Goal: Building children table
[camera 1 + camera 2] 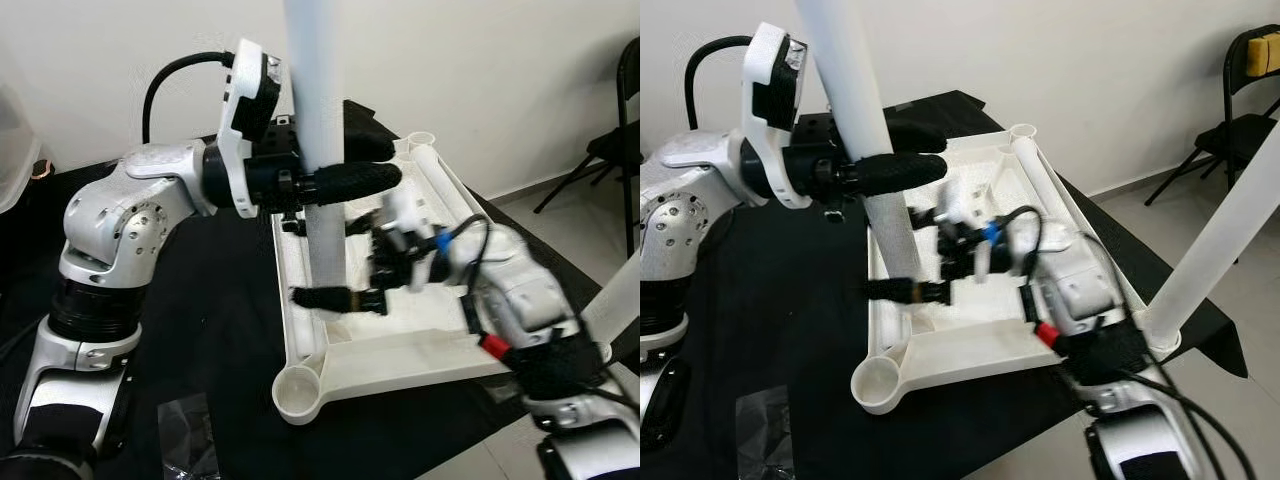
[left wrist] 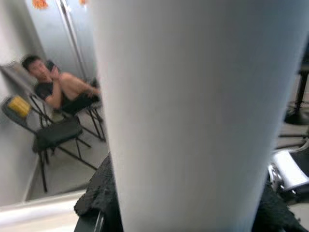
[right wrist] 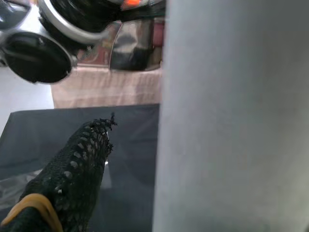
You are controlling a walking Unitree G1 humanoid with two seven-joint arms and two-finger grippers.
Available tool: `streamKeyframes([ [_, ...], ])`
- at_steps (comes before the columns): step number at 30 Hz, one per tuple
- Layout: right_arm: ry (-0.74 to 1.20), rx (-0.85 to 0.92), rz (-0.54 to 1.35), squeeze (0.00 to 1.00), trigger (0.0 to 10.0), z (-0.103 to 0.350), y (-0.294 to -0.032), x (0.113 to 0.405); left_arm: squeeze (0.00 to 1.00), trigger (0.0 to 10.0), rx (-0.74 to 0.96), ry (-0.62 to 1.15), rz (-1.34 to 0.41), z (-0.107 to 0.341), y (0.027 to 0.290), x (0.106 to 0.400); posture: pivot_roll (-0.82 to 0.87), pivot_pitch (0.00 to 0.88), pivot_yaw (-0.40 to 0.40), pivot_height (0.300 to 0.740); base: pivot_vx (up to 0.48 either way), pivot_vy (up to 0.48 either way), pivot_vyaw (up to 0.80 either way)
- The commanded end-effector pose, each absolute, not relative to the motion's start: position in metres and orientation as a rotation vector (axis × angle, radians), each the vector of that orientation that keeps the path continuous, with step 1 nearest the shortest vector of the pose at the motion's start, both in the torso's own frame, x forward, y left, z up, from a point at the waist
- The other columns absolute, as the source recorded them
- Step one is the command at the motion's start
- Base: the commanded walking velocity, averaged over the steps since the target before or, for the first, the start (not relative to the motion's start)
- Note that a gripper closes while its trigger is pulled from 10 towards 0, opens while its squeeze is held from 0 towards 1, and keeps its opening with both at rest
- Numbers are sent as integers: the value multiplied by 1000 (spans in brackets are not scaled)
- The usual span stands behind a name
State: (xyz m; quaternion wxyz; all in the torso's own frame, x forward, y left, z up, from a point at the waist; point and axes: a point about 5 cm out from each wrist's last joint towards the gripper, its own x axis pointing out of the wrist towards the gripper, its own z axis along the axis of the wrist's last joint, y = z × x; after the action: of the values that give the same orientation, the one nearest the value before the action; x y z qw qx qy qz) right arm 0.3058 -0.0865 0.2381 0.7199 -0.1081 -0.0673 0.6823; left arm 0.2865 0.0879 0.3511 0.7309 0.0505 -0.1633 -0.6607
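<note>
No brand, label or writing can be read on any part.

Nearest the robot, an empty round leg socket (image 1: 298,389) forms the near corner of the white tabletop (image 1: 400,355), which lies upside down on a black cloth (image 1: 220,330); a clear plastic bag (image 1: 185,430) lies on the cloth by that corner. At the near right corner a white leg (image 1: 1220,235) stands in its socket, leaning away to the right.

Just beyond the empty socket, the right gripper (image 1: 325,298) reaches in from the right at the lower part of a second white table leg (image 1: 320,140), which is held upright in the air above the frame near its left rim. One black finger is in front of the leg, with a gap between them, and the leg is not clamped by this gripper.

Higher up the same leg, the left gripper (image 1: 345,165) comes in from the left, its two fingers closed around the tube, one before and one behind.

Farther off, in the left wrist view, a person (image 2: 58,87) sits on a folding chair (image 2: 53,133).
</note>
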Motion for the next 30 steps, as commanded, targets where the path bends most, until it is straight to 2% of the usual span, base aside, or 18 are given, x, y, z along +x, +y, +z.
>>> streamKeyframes([
  [1, -134, -259, 1509, 0, 10000, 233, -78, 308, 0, 0, 92, -391, -1484, 357, 86, 283, -15, 81, 46, 740, 0, 0, 0],
  [9, -86, -286, 1458, 0, 10000, 224, -68, 314, 0, 0, 98, -390, -1506, 374, 81, 279, -16, 81, 45, 740, 0, 0, 0],
  [16, -103, -255, 1453, 0, 10000, 224, -60, 314, 0, 0, 90, -383, -1532, 367, 76, 274, -21, 81, 43, 740, 0, 0, 0],
  [17, -112, -239, 1477, 0, 4745, 224, -55, 311, 0, 0, 84, -374, -1540, 362, 73, 274, -22, 80, 45, 740, 0, 0, 0],
  [19, -115, -232, 1501, 0, 4588, 224, -51, 308, 0, 0, 81, -366, -1545, 359, 72, 274, -24, 79, 45, 740, 0, 0, 0],
  [21, -116, -231, 1510, 0, 4588, 224, -50, 307, 0, 0, 80, -362, -1546, 359, 72, 275, -24, 79, 45, 740, 0, 0, 0],
  [22, -116, -236, 1519, 0, 5412, 224, -48, 306, 0, 0, 80, -357, -1547, 357, 71, 275, -24, 79, 45, 740, 0, 0, 0],
  [23, -114, -243, 1528, 0, 6941, 225, -47, 305, 0, 0, 81, -352, -1548, 356, 71, 276, -24, 79, 45, 740, 0, 0, 0],
  [24, -114, -248, 1533, 0, 6941, 225, -46, 305, 0, 0, 82, -348, -1548, 355, 70, 276, -24, 79, 45, 740, 0, 0, 0],
  [25, -112, -259, 1537, 0, 10000, 225, -45, 305, 0, 0, 83, -343, -1546, 353, 70, 277, -25, 79, 43, 740, 0, 0, 0],
  [30, -99, -290, 1541, 0, 10000, 226, -45, 305, 0, 0, 92, -329, -1540, 348, 70, 278, -27, 79, 38, 740, 0, 0, 0],
])
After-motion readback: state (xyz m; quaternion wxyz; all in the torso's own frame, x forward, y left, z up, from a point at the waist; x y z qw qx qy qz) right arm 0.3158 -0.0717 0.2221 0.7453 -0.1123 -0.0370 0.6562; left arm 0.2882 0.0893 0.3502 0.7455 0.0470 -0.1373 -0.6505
